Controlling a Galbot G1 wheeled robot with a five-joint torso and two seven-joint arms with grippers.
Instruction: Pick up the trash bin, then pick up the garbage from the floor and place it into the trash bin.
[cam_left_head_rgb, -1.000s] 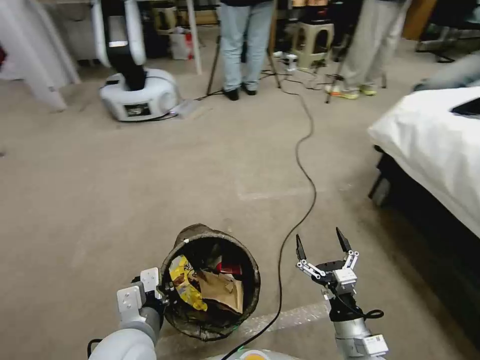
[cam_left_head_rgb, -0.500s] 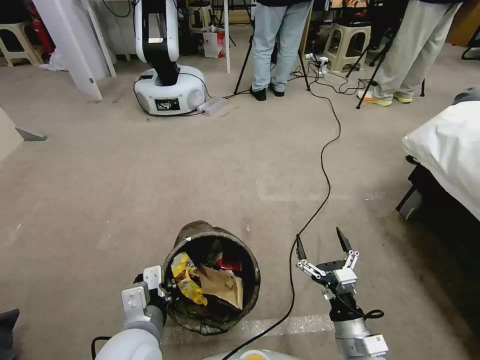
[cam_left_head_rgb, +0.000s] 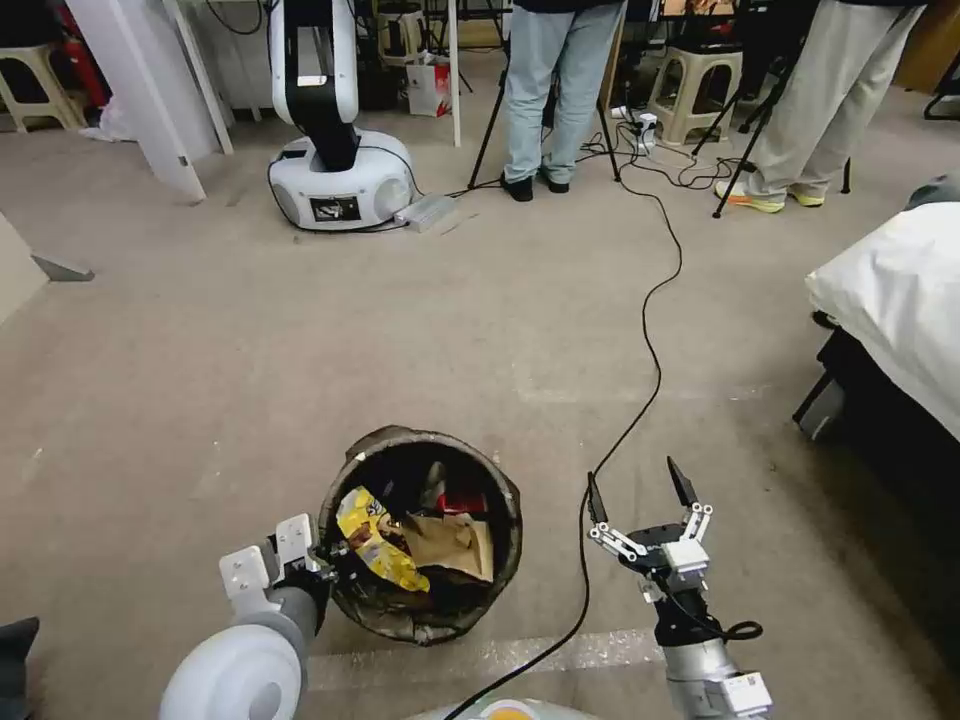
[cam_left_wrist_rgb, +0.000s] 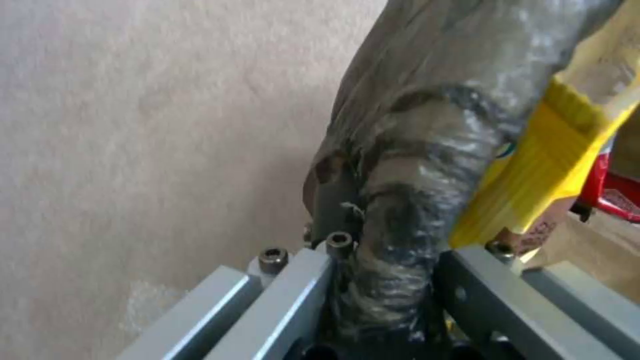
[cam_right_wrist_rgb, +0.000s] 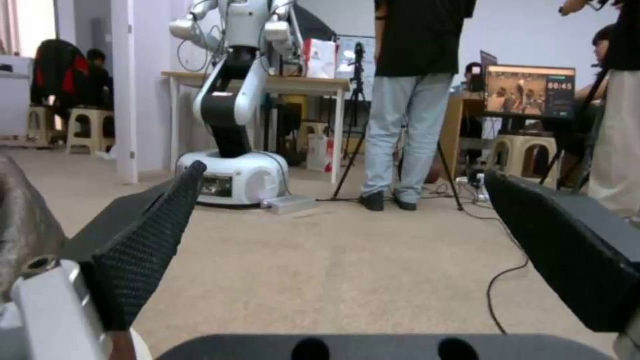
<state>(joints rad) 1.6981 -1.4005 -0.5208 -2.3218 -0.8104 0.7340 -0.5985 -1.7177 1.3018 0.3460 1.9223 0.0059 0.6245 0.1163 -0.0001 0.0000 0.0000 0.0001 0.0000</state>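
The trash bin (cam_left_head_rgb: 507, 530), lined with a dark bag folded over its rim, hangs just above the carpet at the bottom centre of the head view. Garbage lies inside it: a yellow snack wrapper (cam_left_head_rgb: 375, 540), a tan paper piece (cam_left_head_rgb: 455, 545) and a red scrap (cam_left_head_rgb: 460, 503). My left gripper (cam_left_head_rgb: 322, 566) is shut on the bin's near-left rim. In the left wrist view its fingers (cam_left_wrist_rgb: 293, 287) clamp the bagged rim (cam_left_wrist_rgb: 400, 210), with the yellow wrapper (cam_left_wrist_rgb: 547, 195) just beside them. My right gripper (cam_left_head_rgb: 637, 485) is held open to the right of the bin, with nothing in it (cam_right_wrist_rgb: 353, 250).
A black cable (cam_left_head_rgb: 650, 330) snakes across the carpet between the bin and my right gripper. A bed with a white cover (cam_left_head_rgb: 900, 290) stands at the right. Another robot's base (cam_left_head_rgb: 340, 185), people's legs, stools and tripods line the far side. A pale tape strip (cam_left_head_rgb: 480, 655) crosses the floor nearby.
The whole view swung at first, so the camera moved. Since then my left arm has shifted slightly left with the bin, and my right gripper has moved a little, still open.
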